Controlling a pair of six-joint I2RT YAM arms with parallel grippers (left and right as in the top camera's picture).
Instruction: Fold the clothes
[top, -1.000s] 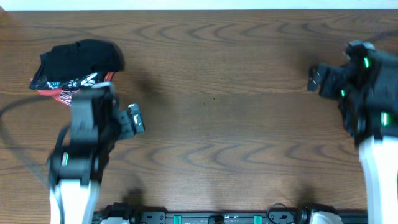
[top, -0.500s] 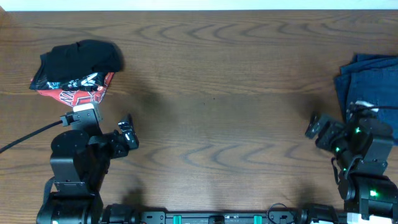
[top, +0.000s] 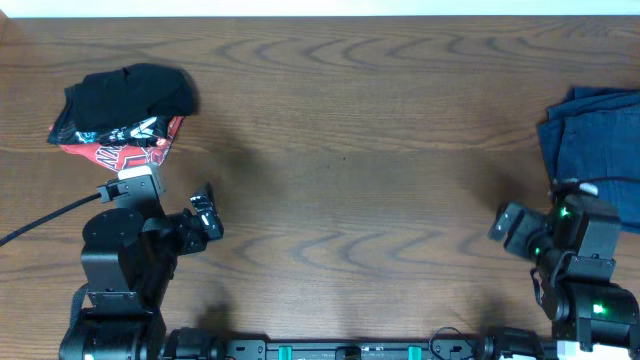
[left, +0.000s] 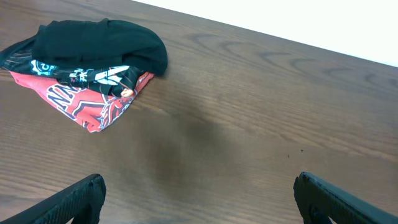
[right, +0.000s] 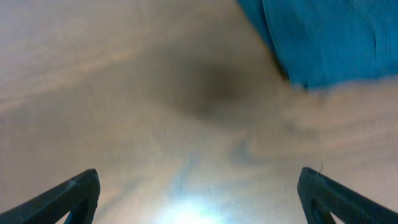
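I have the wooden table (top: 350, 200) filling my overhead view, and I place everything else against it. The left arm (top: 125, 255) sits folded well above the table's near-left part, and the right arm (top: 580, 270) is folded the same way over its near-right part. The blue denim garment (top: 598, 135) lies flat against the table's right edge, about halfway back and partly cut off by my frame. Its corner shows blurred at the top of the right wrist feed. The black and red printed garment (top: 122, 112) rests as a folded bundle in the table's far-left area, black cloth on top and the red print showing along its near side. Neither arm is touching either piece of clothing. The left gripper (left: 199, 190) hangs above bare wood on the table's left side with its jaws spread wide and nothing between them. The right gripper (right: 198, 186) hangs above bare wood on the table's right side, jaws likewise spread and empty. A thin black cable (top: 40, 228) trails off the table's left edge.
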